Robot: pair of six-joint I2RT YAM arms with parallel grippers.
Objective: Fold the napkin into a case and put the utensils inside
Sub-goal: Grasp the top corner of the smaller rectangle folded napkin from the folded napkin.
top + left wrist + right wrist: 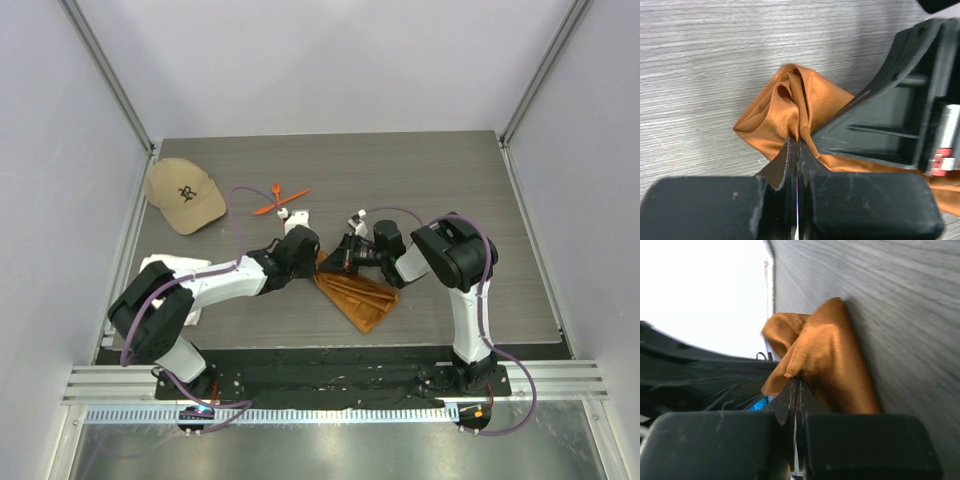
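- Left gripper (796,150): jaws pressed together, pinching a bunched fold of the napkin (790,107). The cloth puffs out just beyond the fingertips.
- Right gripper (796,386): jaws likewise clamped tight on a gathered edge of the same napkin. In the top view it faces the left gripper, their tips close together at the cloth's far corner.
- Napkin: rust-orange, partly folded into a layered wedge. It lies on the grey wood-grain table (450,180) between the two arms, its near end flat.
- Utensils (281,200): two bright-orange pieces, crossed, on the table beyond the left gripper, apart from the napkin.
- Tan cap (184,196): far-left corner of the table.
- White towel (160,268): left edge, partly under the left arm.
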